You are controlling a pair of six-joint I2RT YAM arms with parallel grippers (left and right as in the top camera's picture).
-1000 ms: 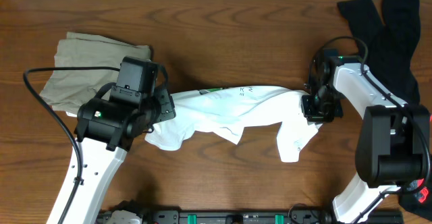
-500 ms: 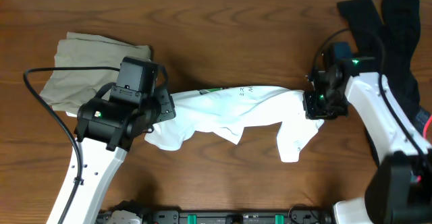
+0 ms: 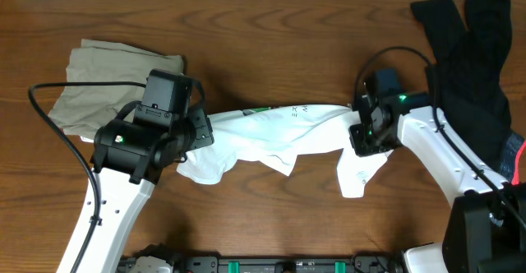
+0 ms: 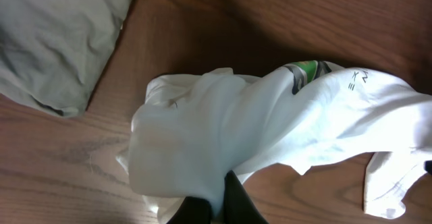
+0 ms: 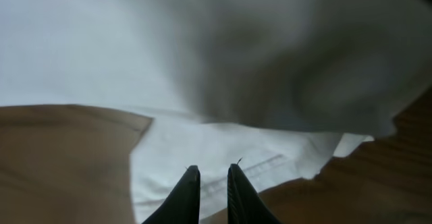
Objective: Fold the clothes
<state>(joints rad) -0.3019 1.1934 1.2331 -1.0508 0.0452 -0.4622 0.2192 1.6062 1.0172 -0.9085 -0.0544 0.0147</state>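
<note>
At the left end of the white T-shirt [image 3: 279, 129], left gripper [image 4: 210, 207] clamps bunched cloth. Opposite end: right gripper [image 5: 212, 177], fingers nearly together, hold unclear.

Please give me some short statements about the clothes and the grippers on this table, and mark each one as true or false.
1. The white T-shirt lies neatly folded. False: it is bunched into a long band that runs from the left gripper to the right gripper.
2. The left gripper is shut on the white T-shirt. True.
3. The black garments lie on top of the white T-shirt. False: they lie apart from it, at the far right corner.
4. The khaki garment lies near the left arm. True.
5. A green mark shows on the white T-shirt. True.
</note>
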